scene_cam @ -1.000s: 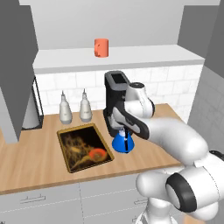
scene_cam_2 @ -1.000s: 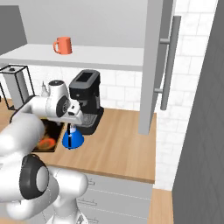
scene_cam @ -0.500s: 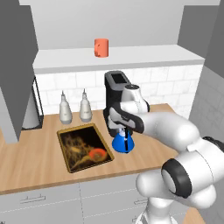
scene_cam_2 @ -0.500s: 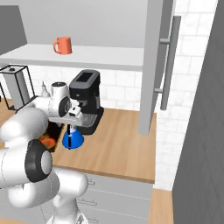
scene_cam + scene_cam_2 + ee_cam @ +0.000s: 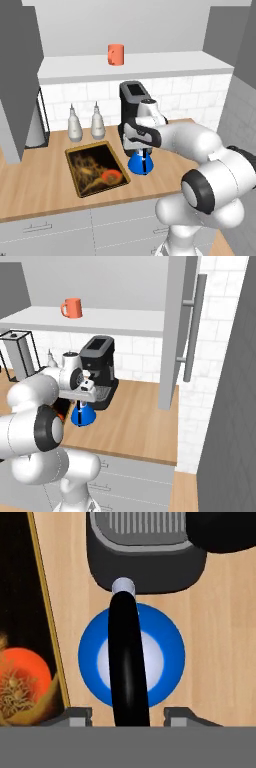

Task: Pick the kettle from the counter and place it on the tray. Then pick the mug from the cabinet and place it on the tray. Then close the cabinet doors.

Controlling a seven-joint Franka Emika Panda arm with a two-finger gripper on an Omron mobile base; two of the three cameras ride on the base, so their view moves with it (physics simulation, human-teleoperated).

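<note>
1. The hand (image 5: 142,150) hung straight above the blue kettle (image 5: 140,164) on the light-wood bench (image 5: 45,185), wrist pointing down.
2. From the hand camera, the kettle's black arched handle (image 5: 128,662) ran up the middle between the two finger tips (image 5: 75,716) — the fingers stood spread to either side, released and not touching it.
3. The kettle (image 5: 83,415) stood upright just in front of the black coffee machine (image 5: 98,371), its base close to the machine's drip grate (image 5: 140,524).
4. The tray (image 5: 97,167) lay just beside the kettle, its gold rim (image 5: 46,607) near but apart.
5. The orange-red mug (image 5: 116,54) stood on the white shelf board (image 5: 160,62) of the cabinet — doors open, one door (image 5: 175,331) showing its long bar handle (image 5: 192,326).
6. Two white pointed-top bottles (image 5: 75,123) stood behind the tray by the wall.
</note>
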